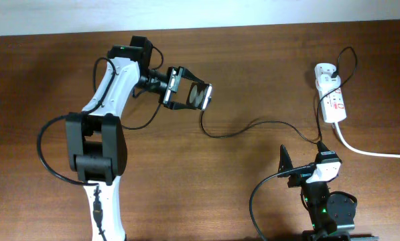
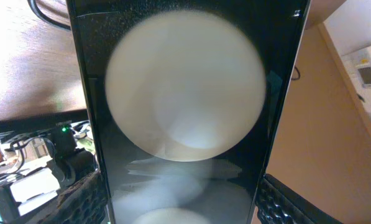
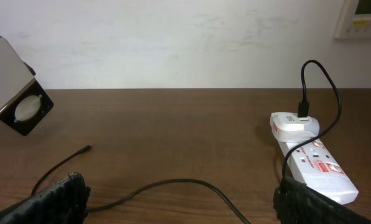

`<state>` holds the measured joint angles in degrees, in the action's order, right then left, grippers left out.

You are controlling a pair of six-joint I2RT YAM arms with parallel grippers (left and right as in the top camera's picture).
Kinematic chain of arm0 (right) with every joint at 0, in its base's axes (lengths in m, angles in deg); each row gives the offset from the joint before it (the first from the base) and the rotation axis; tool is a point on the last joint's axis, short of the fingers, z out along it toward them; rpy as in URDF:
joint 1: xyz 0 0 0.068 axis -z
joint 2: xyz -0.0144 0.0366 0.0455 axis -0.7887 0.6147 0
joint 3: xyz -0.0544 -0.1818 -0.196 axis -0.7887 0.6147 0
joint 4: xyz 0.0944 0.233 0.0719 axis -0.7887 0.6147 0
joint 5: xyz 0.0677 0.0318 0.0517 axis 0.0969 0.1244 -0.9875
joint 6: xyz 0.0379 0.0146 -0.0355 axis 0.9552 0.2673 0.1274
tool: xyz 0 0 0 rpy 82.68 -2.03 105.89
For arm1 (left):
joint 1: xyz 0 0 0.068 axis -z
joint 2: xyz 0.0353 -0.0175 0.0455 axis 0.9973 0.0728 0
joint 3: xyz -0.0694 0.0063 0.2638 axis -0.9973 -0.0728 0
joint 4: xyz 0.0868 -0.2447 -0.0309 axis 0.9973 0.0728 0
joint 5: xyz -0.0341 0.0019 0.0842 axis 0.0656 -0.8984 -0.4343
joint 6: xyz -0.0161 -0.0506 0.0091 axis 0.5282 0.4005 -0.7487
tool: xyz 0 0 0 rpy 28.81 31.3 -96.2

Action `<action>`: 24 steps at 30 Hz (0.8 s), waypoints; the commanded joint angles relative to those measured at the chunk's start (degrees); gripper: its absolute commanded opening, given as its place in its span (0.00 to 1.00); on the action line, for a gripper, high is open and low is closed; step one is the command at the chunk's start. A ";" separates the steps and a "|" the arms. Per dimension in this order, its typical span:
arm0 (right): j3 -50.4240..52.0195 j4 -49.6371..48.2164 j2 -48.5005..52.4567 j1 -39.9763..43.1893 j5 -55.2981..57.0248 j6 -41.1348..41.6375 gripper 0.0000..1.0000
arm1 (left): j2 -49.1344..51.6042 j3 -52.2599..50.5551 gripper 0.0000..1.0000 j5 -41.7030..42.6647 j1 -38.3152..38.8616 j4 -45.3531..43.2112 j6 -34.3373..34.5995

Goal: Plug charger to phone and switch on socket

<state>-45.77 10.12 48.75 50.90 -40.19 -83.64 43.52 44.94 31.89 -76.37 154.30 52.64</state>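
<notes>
Right gripper [image 3: 179,190]: nearest to us, held well above the table [image 1: 45,67], fingers spread wide with nothing between them.
Charger cable [image 1: 253,125]: it lies slack across the wood, running from the white plug adapter [image 3: 294,124] back toward the left arm.
Cable tip [image 3: 87,148]: from the right wrist view it rests loose on the table, below the phone and apart from it, so we judge it not yet plugged in.
Left gripper [image 1: 194,95]: closed on the phone, holding it by its edges above the table.
Phone [image 2: 185,93]: it fills the left wrist view, black face with a large white circle, lifted off the wood.
Socket [image 1: 335,102]: farthest off, at the right rear of the table, with the adapter seated in its far end.
Switch: too small for us to read; it may be off.
Done so far: adapter in the socket, phone in hand.
Left to do: pick up the tip, seat it in the phone, press the switch.
</notes>
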 commanded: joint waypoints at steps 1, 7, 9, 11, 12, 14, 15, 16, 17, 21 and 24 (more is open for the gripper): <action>0.31 0.26 -0.37 -0.37 -0.31 0.39 0.99 | 0.07 1.68 0.11 2.64 -1.03 0.09 0.50; 0.31 0.26 -0.37 -0.37 -0.33 0.39 0.99 | 0.07 1.68 0.10 2.51 -1.11 0.09 0.50; 0.31 0.26 -0.37 -0.37 -0.33 0.37 0.99 | 0.07 1.68 0.10 2.51 -1.11 0.09 0.50; 0.31 0.26 -0.37 -0.37 -0.33 0.39 0.99 | 0.07 1.68 0.10 2.51 -1.11 0.09 0.50; 0.31 0.26 -0.37 -0.37 -0.33 0.39 0.99 | 0.07 1.68 0.10 2.51 -1.11 0.09 0.50; 0.31 0.26 -0.37 -0.37 -0.33 0.37 0.99 | 0.07 1.68 0.10 2.49 -1.11 0.09 0.50; 0.31 0.26 -0.37 -0.37 -0.33 0.39 0.99 | 0.07 1.68 0.10 2.47 -1.11 0.09 0.50; 0.31 0.28 -0.37 -0.37 -0.33 0.39 0.99 | 0.07 1.68 0.10 2.47 -1.11 0.09 0.50; 0.31 0.28 -0.37 -0.37 -0.31 0.39 0.99 | 0.07 1.68 0.10 2.47 -1.11 0.09 0.50; 0.31 0.28 -0.37 -0.37 -0.33 0.39 0.99 | 0.07 1.68 0.10 2.47 -1.11 0.09 0.50; 0.31 0.26 -0.37 -0.37 -0.31 0.39 0.99 | 0.07 1.68 0.10 2.49 -1.09 0.09 0.50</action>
<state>-45.77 10.12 48.75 50.90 -40.19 -83.64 43.52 44.94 31.87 -77.25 154.30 52.62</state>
